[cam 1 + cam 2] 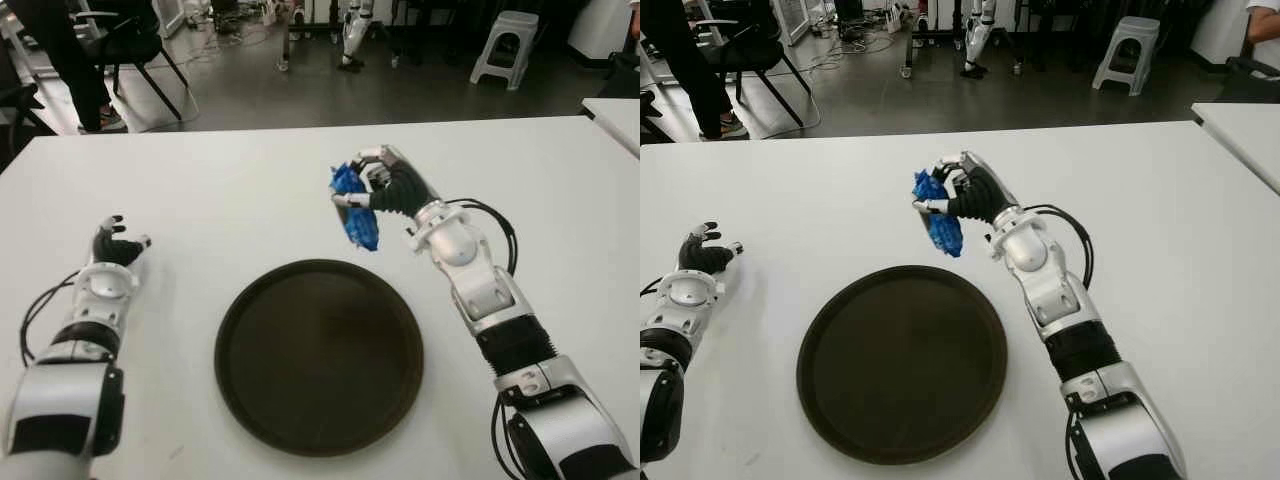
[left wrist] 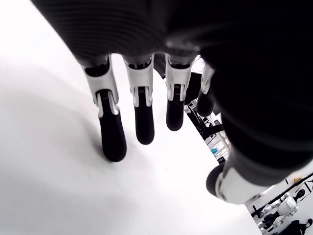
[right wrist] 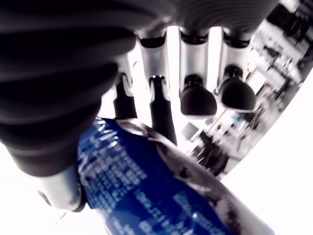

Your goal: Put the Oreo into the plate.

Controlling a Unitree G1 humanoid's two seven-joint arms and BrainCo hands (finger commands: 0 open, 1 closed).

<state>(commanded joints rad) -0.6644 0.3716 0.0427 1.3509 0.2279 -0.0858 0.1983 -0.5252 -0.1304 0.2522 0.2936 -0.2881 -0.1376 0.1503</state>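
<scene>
Print on the blue foil Oreo packet shows in the right wrist view as white lettering, too blurred to read; no brand name is legible. The packet's upper end is partly hidden behind the right hand. That hand's fingers grasp the packet by its top, and it hangs above the white desk, just beyond the far right rim of the round dark brown plate. The left hand shows at the left, well apart from the plate, its fingers extended and released, holding nothing.

Oreo pack in right hand
</scene>
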